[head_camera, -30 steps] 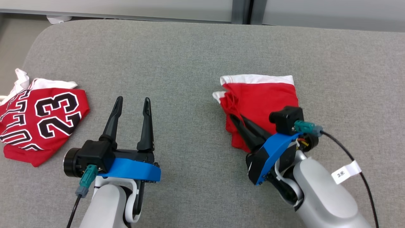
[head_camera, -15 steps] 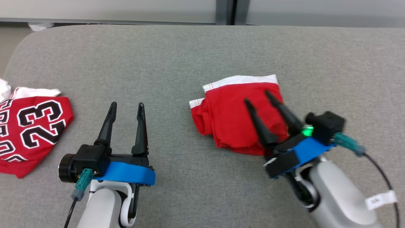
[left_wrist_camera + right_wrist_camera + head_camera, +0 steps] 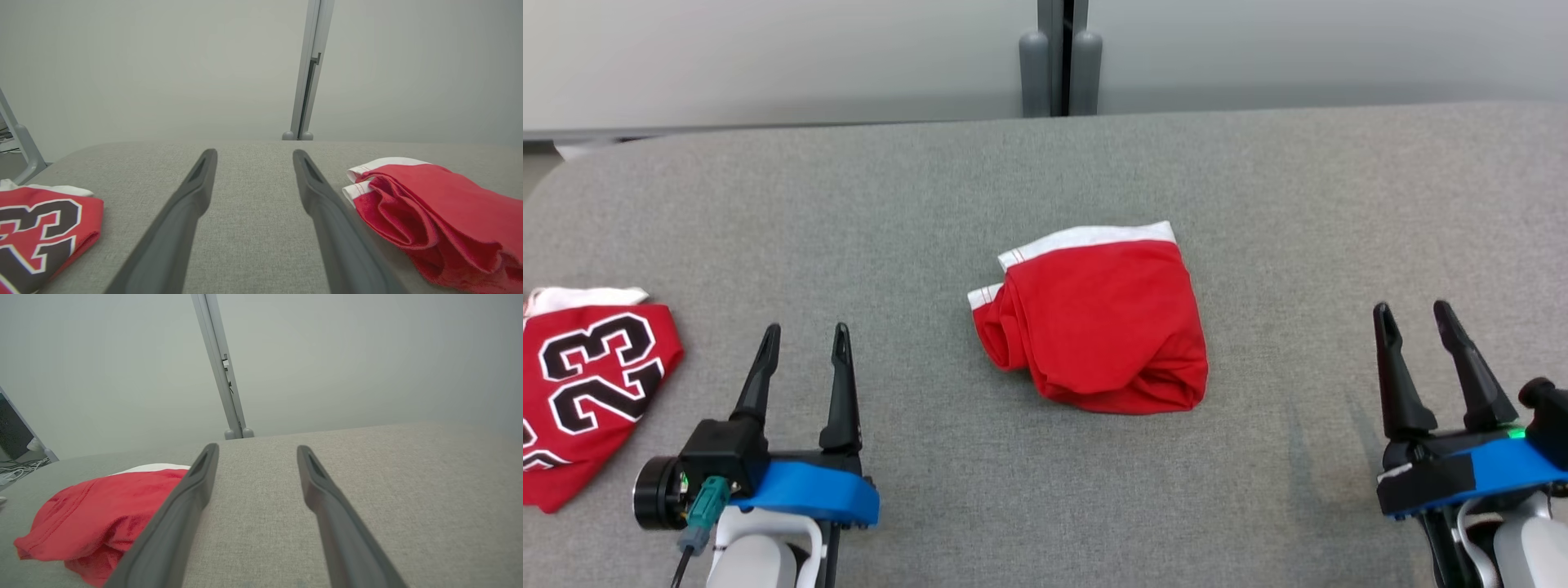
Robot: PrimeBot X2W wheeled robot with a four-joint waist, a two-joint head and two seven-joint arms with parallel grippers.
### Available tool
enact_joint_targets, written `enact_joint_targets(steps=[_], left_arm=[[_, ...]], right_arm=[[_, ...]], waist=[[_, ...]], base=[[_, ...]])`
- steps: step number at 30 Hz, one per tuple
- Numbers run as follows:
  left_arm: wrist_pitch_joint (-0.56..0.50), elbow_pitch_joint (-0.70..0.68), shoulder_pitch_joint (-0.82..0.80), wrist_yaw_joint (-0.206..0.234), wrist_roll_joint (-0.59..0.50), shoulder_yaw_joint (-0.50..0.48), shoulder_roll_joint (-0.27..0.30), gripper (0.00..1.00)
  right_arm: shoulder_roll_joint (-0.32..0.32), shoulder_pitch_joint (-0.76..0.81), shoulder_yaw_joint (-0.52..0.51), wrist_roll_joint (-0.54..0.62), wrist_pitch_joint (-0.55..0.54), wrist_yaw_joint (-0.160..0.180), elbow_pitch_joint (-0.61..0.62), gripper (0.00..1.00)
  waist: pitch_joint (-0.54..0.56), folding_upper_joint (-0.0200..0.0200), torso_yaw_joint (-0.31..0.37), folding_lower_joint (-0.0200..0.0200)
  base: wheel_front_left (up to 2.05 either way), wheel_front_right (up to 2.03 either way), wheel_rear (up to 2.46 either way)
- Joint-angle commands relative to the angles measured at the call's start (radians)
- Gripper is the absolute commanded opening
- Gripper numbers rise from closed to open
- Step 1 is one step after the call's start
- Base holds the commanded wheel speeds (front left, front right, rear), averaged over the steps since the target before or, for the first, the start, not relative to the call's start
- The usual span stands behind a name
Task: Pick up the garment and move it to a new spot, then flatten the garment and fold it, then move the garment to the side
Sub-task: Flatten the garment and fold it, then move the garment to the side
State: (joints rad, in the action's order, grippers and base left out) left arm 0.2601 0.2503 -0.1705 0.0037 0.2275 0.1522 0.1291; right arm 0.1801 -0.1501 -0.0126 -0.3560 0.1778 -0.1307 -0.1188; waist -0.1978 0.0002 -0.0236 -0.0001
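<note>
The garment point(image 3: 1103, 327) is a red piece with a white band, folded into a loose bundle at the middle of the grey padded surface, with nothing touching it. It also lies to the right in the left wrist view point(image 3: 441, 212) and to the left in the right wrist view point(image 3: 102, 506). My left gripper point(image 3: 805, 328) is open and empty at the lower left, well apart from the garment; its own view shows bare fabric between its fingers point(image 3: 253, 152). My right gripper point(image 3: 1411, 309) stands open and empty at the lower right, clear of the garment point(image 3: 257, 447).
A red jersey with a black "23" point(image 3: 588, 376) lies at the surface's left edge, also seen in the left wrist view point(image 3: 41, 228). The grey padded surface point(image 3: 1258, 204) ends at a pale wall with a grey post point(image 3: 1055, 57) behind it.
My right gripper opened, let go of the garment and drew back to the lower right. The head camera also shifted. The left gripper stayed open.
</note>
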Motion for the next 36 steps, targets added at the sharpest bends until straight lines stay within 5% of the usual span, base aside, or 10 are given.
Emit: enact_joint_targets(steps=[1, 15, 36], left_arm=[[-0.002, 0.002, 0.013, 0.006, 0.001, -0.002, 0.009, 1.00], [-0.061, -0.011, 0.145, 0.015, 0.016, 0.009, 0.044, 1.00], [-0.081, -0.027, 0.162, 0.038, 0.029, 0.013, 0.066, 1.00]], right_arm=[[-0.005, 0.020, -0.005, 0.008, -0.007, 0.000, 0.011, 1.00], [-0.072, 0.210, -0.058, 0.059, -0.116, 0.000, 0.149, 1.00], [-0.086, 0.238, -0.076, 0.075, -0.172, 0.000, 0.210, 1.00]], waist=[[0.022, -0.0002, 0.014, 0.0001], [0.167, -0.0002, 0.006, 0.0001], [0.171, -0.0002, 0.006, 0.0001]], base=[[0.00, 0.00, 0.00], [0.00, 0.00, 0.00], [0.00, 0.00, 0.00]])
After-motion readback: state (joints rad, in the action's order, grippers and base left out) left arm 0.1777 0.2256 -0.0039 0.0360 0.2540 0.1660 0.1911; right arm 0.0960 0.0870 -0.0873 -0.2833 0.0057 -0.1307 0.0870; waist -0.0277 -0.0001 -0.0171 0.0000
